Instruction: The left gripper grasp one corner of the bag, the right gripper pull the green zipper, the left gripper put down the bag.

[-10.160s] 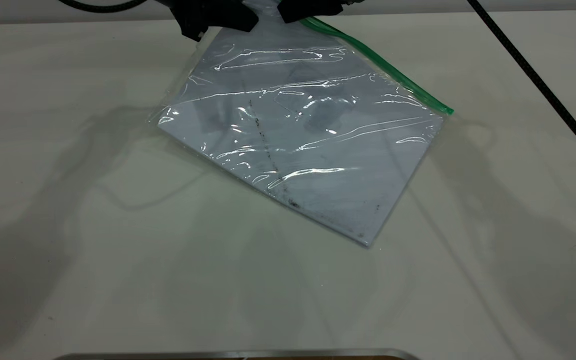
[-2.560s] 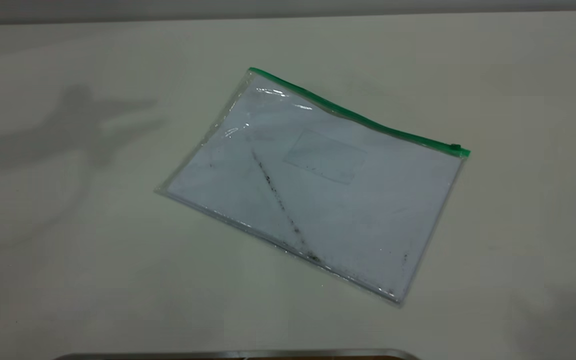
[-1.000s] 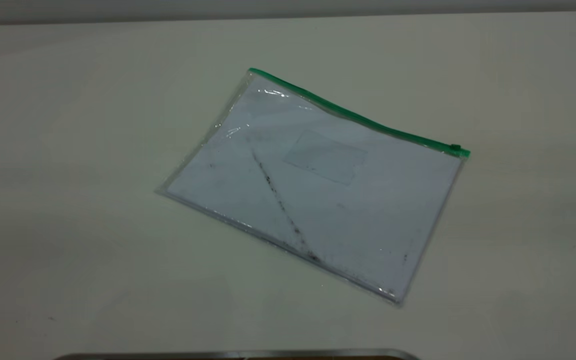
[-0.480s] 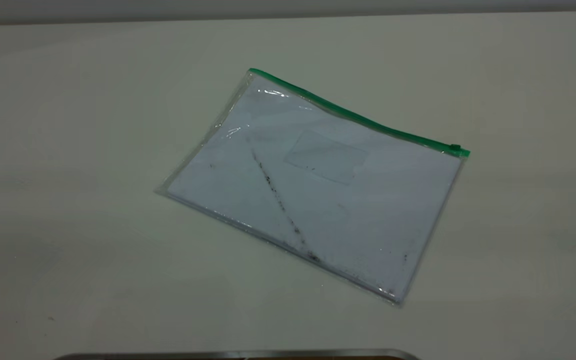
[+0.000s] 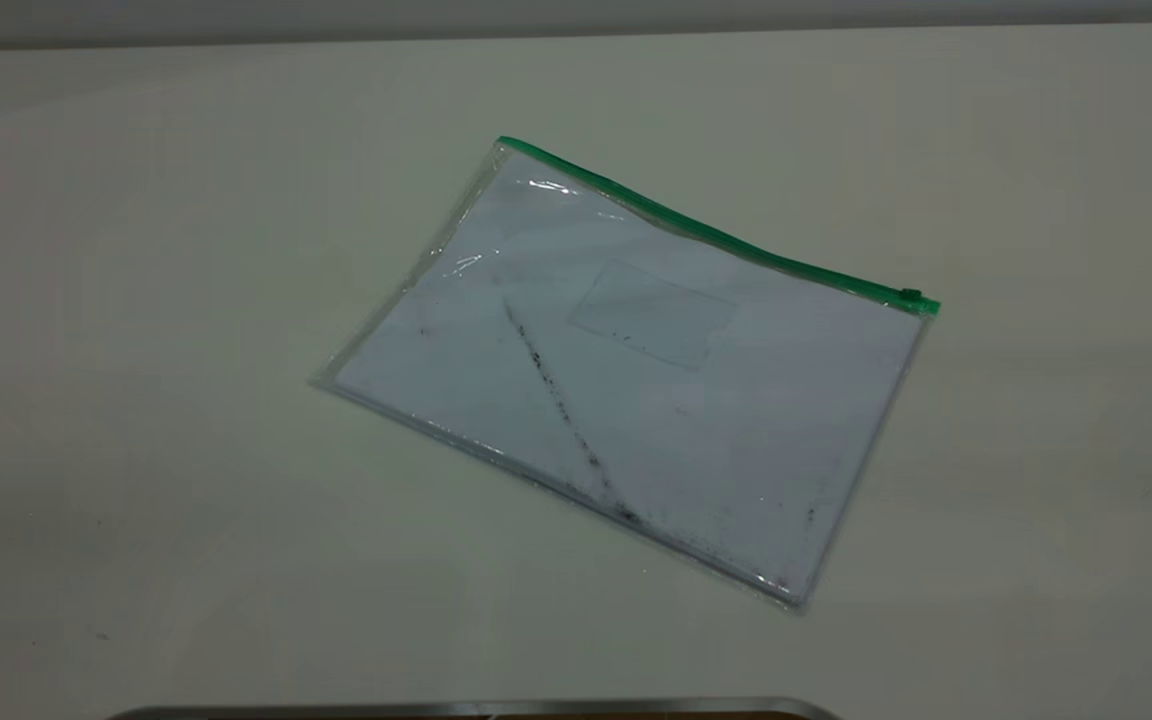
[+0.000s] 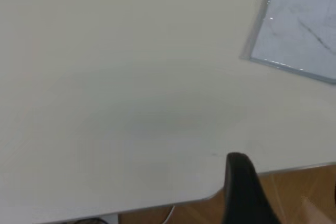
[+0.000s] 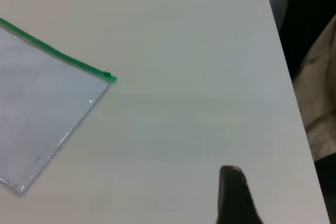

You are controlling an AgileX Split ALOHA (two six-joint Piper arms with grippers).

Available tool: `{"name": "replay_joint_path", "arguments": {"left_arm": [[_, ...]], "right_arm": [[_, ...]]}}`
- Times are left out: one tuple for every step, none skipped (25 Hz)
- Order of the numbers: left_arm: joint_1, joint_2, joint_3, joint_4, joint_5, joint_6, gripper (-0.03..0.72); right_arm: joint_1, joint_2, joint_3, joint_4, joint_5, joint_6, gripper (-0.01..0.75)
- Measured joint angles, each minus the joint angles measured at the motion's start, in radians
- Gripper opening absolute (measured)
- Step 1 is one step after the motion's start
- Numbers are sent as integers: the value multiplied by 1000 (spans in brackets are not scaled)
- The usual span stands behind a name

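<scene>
The bag [image 5: 626, 370] lies flat on the white table [image 5: 186, 450], with white paper inside and a dark diagonal smudge. The green zipper [image 5: 716, 238] runs along its far edge, with the slider [image 5: 909, 294] at the right end. The corner of the bag [image 5: 502, 142] at the zipper's left end is free. Both grippers are out of the exterior view. My left gripper [image 6: 287, 182] is open and empty, hovering by the table's edge, away from the bag [image 6: 299, 24]. My right gripper [image 7: 283, 192] is open and empty, away from the slider [image 7: 106, 74].
A metal strip [image 5: 476, 708] runs along the table's near edge. Wooden floor [image 6: 294, 192] shows past the table edge in the left wrist view. A dark chair with beige cloth [image 7: 315, 77] stands beyond the table edge in the right wrist view.
Ten seconds ago both grippers held the bag's top corner up at the far edge. Now the bag lies flat and both arms have left the exterior view. The bag didn't move in the last second.
</scene>
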Motion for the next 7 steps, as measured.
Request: {"name": "replay_joint_path", "arguments": {"left_arm": [[0, 0, 0, -2, 0, 0, 472], [0, -1, 0, -4, 0, 0, 472], [0, -1, 0, -4, 0, 0, 472], [0, -1, 0, -4, 0, 0, 472], [0, -1, 0, -4, 0, 0, 472], [0, -1, 0, -4, 0, 0, 472], [0, -1, 0, -4, 0, 0, 472]], "right_arm": [[0, 0, 0, 0, 0, 0, 483], [0, 0, 0, 0, 0, 0, 483], [0, 0, 0, 0, 0, 0, 483], [0, 0, 0, 0, 0, 0, 483], [0, 0, 0, 0, 0, 0, 483], [0, 0, 0, 0, 0, 0, 483], [0, 0, 0, 0, 0, 0, 483]]}}
